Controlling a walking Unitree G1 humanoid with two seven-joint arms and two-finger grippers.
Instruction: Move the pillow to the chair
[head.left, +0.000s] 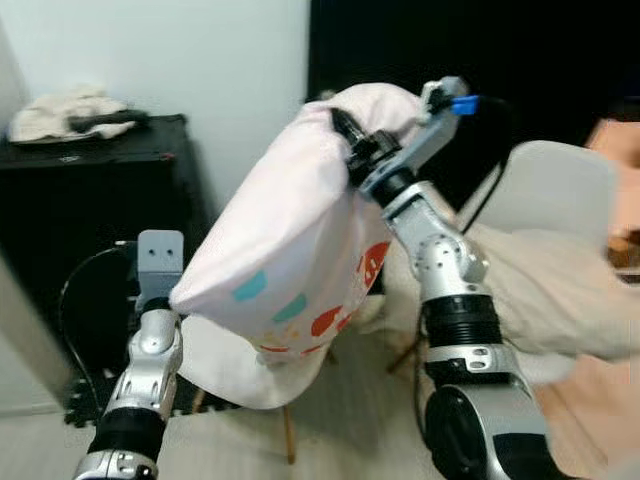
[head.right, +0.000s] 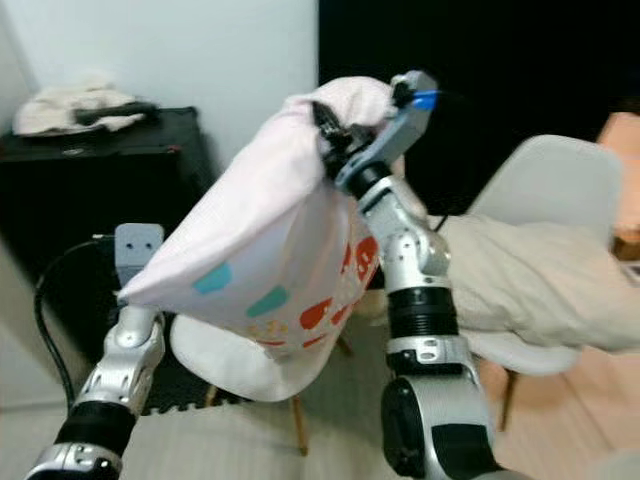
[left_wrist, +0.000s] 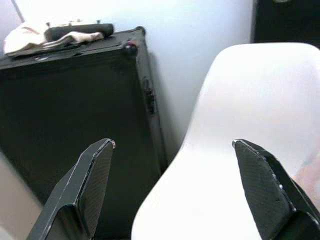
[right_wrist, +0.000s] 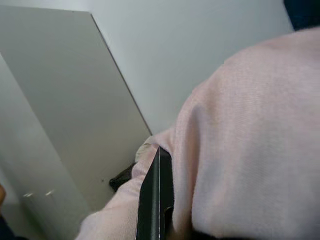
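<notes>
Right pincer (head.left: 345, 135) gripping pillow (head.left: 290, 250) — above white chair (head.left: 240, 370), left pincer (left_wrist: 170, 190) open

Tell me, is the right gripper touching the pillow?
Touching. In the left eye view the right gripper pinches the pillow at its top; the right wrist view shows a finger pressed into fabric.
</notes>
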